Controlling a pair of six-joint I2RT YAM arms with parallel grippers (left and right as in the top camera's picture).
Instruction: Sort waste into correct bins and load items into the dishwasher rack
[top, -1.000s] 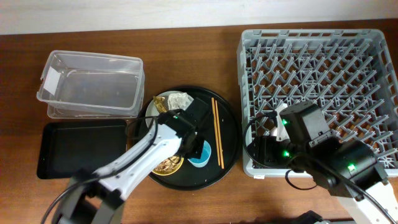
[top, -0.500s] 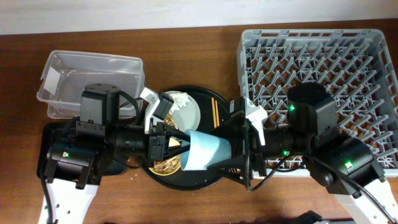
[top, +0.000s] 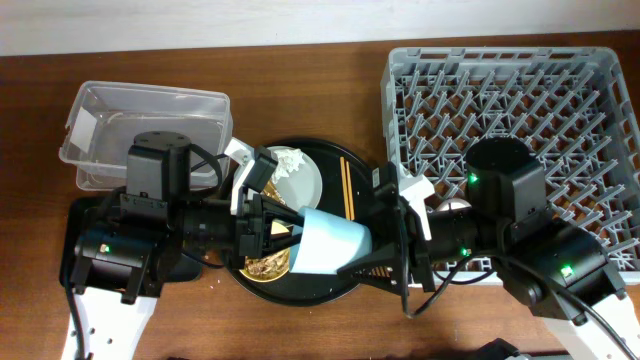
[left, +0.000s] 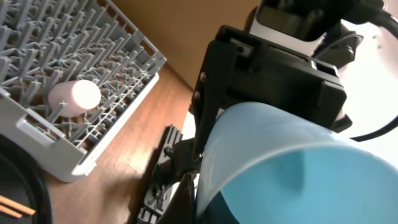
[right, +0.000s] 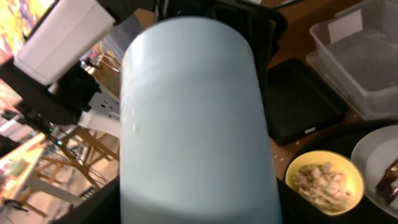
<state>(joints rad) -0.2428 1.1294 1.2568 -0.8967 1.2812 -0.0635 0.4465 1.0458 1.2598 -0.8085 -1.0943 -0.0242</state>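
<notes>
The light blue cup (top: 335, 245) lies on its side in the air over the round black tray (top: 340, 288), between both grippers. My left gripper (top: 285, 238) is shut on its rim; the left wrist view looks into the cup (left: 298, 168). My right gripper (top: 395, 245) is closing on the base end, with fingers on both sides of the cup (right: 193, 112). The yellow bowl (top: 265, 268) holds beige food scraps (right: 320, 180). The grey plate (top: 305, 182) carries the white napkin (top: 285, 160). Chopsticks (top: 347, 185) lie on the round tray. The pink cup (left: 74, 96) lies in the rack (top: 500, 80).
The clear tub (top: 150, 130) stands at the back left, with the shallow black tray (top: 85, 215) in front of it, partly under my left arm. The rack fills the right side. The wrapper is partly hidden in the overhead view.
A second ago the cup stood on the round tray under my left gripper. It is now lifted and held sideways by my left gripper. Little has moved in the last half second.
</notes>
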